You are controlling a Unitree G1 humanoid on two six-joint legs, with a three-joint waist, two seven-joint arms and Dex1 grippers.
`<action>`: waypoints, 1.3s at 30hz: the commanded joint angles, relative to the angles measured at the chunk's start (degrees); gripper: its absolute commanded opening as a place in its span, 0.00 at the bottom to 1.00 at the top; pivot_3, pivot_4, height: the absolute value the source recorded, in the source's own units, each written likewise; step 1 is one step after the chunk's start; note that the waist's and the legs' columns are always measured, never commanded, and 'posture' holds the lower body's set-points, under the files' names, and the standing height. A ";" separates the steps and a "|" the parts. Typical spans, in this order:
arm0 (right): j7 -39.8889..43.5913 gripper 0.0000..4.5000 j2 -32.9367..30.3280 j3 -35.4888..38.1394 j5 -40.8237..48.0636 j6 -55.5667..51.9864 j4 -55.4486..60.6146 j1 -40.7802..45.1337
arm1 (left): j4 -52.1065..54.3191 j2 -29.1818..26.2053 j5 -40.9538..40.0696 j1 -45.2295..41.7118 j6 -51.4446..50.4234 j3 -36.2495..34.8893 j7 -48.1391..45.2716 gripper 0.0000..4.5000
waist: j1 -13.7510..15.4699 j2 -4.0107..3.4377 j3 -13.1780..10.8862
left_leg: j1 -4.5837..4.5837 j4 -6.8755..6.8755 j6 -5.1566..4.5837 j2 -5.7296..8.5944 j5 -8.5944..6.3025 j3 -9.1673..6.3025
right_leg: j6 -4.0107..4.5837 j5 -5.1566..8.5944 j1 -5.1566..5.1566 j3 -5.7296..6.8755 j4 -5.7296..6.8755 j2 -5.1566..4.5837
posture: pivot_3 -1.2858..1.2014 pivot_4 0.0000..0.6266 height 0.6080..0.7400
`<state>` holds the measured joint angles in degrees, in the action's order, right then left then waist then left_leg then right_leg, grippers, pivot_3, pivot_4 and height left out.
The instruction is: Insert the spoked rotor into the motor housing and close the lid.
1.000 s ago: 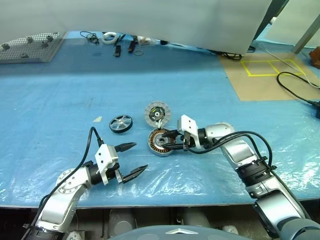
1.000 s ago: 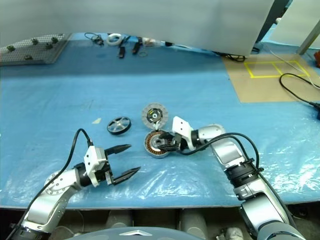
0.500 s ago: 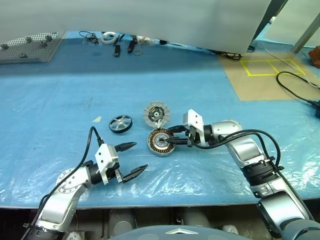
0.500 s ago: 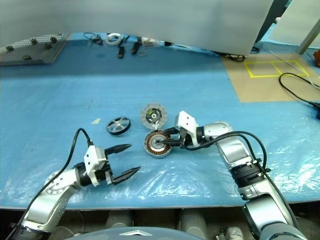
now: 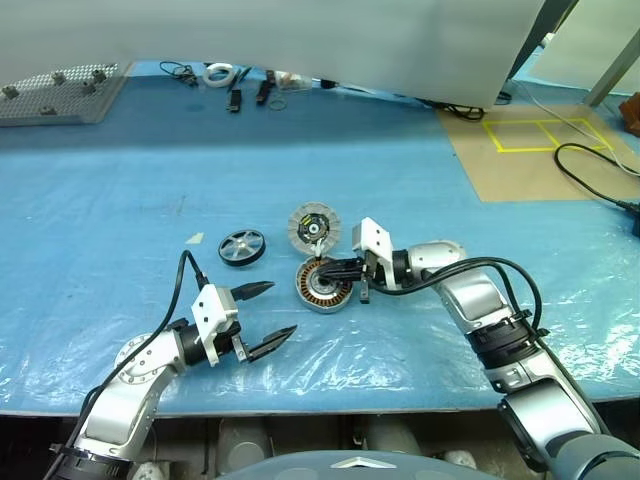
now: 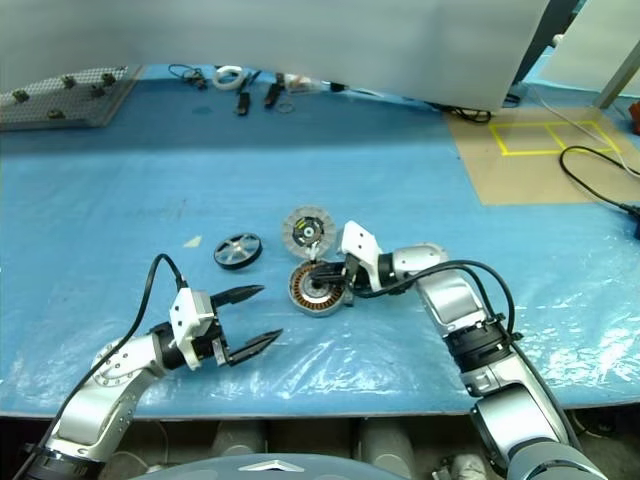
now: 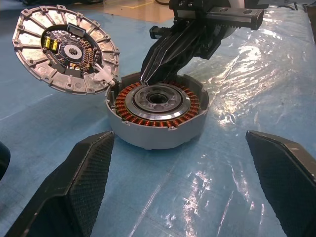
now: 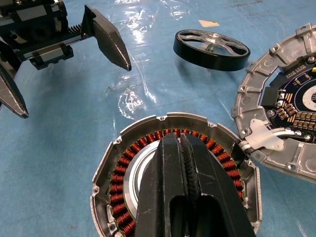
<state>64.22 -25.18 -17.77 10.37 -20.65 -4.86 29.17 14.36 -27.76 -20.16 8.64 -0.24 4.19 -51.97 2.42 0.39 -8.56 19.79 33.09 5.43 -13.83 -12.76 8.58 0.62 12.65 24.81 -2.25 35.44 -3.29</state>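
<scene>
The motor housing (image 5: 322, 285), a silver casing with copper windings, lies on the blue sheet near the middle. Its lid (image 5: 315, 225) stands hinged open just behind it, ribbed ring and circuit face showing. The spoked rotor (image 5: 242, 246), a small dark wheel, lies flat to the left of the lid. My right gripper (image 8: 177, 137) is shut with nothing between its fingers, and its tip hangs over the housing's (image 8: 118, 182) dark centre. My left gripper (image 5: 281, 310) stands open and empty near the front edge, pointing at the housing (image 7: 158, 106) from a short distance.
A white scrap (image 5: 195, 238) lies left of the rotor. At the back are a grey perforated board (image 5: 60, 90), a tape roll (image 5: 219, 72) and small tools. A brown board with yellow squares (image 5: 540, 140) and a black cable (image 5: 590, 165) lie at the right.
My right gripper's fingers were parted at the housing's right side; now they are shut together over its centre. The left gripper has not moved.
</scene>
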 commanded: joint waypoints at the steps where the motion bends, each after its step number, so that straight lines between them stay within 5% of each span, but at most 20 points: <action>1: 0.39 0.01 -0.36 -0.34 -0.41 0.48 0.01 1.04 | 1.75 -0.11 -0.42 0.08 0.36 -0.27 0.27 1.00 | 0.00 0.00 0.00 | 0.00 0.00 0.00 0.00 0.00 0.00 | 0.00 0.00 0.00 0.00 0.00 0.00 | 0.52 0.24 1.00; 18: 0.93 0.01 -2.01 -2.74 -3.69 2.70 -1.61 0.10 | 1.10 -0.03 -0.26 -0.84 0.45 -0.16 0.17 1.00 | -0.02 0.00 0.00 | -0.01 0.00 0.00 0.00 0.00 0.01 | 0.00 0.00 0.01 -0.03 0.02 0.00 | 0.52 0.24 1.00; 39: -3.95 0.01 -4.01 8.06 5.38 -6.18 10.80 0.00 | -2.58 -2.20 -3.22 -6.45 -1.04 -8.10 1.77 1.00 | 0.12 0.02 -0.01 | -0.01 -0.01 0.00 0.01 0.00 0.00 | -0.01 -0.01 0.04 -0.01 0.03 0.01 | 0.52 0.24 1.00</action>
<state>60.49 -28.54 -11.45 14.21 -26.52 3.46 29.38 11.51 -28.85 -22.45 2.70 -1.56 -1.80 -49.41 2.53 0.41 -8.57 19.77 33.08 5.44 -13.82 -12.75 8.57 0.61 12.64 24.86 -2.25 35.47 -3.28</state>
